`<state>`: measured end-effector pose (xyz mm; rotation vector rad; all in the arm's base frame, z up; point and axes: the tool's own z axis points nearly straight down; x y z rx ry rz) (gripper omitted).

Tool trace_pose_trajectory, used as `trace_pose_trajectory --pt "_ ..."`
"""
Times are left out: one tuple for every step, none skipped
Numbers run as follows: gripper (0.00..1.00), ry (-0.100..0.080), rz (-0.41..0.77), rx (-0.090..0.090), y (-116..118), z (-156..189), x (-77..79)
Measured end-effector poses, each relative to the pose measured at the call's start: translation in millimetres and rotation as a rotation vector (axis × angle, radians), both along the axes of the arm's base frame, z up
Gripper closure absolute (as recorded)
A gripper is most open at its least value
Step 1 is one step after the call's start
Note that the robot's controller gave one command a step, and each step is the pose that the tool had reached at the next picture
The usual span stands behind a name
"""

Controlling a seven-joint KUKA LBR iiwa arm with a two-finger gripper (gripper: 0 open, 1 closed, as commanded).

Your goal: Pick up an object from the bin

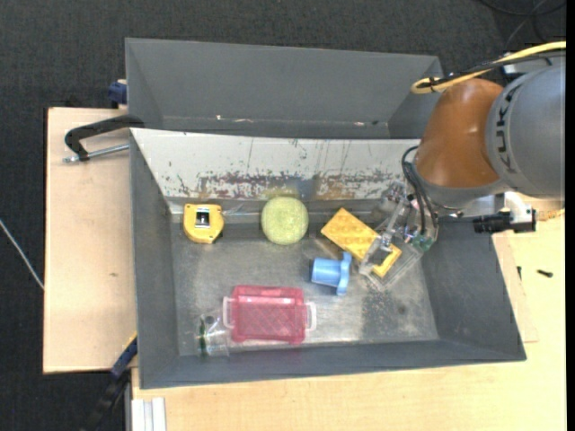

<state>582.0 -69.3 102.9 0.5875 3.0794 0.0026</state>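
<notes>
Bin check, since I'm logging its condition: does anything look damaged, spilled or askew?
The back wall carries a band of rust-brown scuffs. The blue spool seems to lie tipped on its side mid-bin. Nothing looks spilled.

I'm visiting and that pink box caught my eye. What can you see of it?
The pink box is a flat rectangle with rounded corners, apparently pink contents in a clear plastic shell. It lies on the bin floor by the near wall, long side along it. A small dark thing sits against its lower left corner. The gripper is to its right, clear of it.
</notes>
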Motion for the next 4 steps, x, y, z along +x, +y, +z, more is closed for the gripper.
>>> trace_pose_trajectory --pt "1.00 0.005 -0.008 -0.002 8.8 -26.6 -1.1" --pt "1.00 0.005 -0.008 -0.002 8.8 -26.7 -1.1" --pt "1.00 0.005 -0.008 -0.002 8.9 -24.0 -1.6" --pt "1.00 0.004 -0.008 -0.001 9.5 -15.5 -1.9"
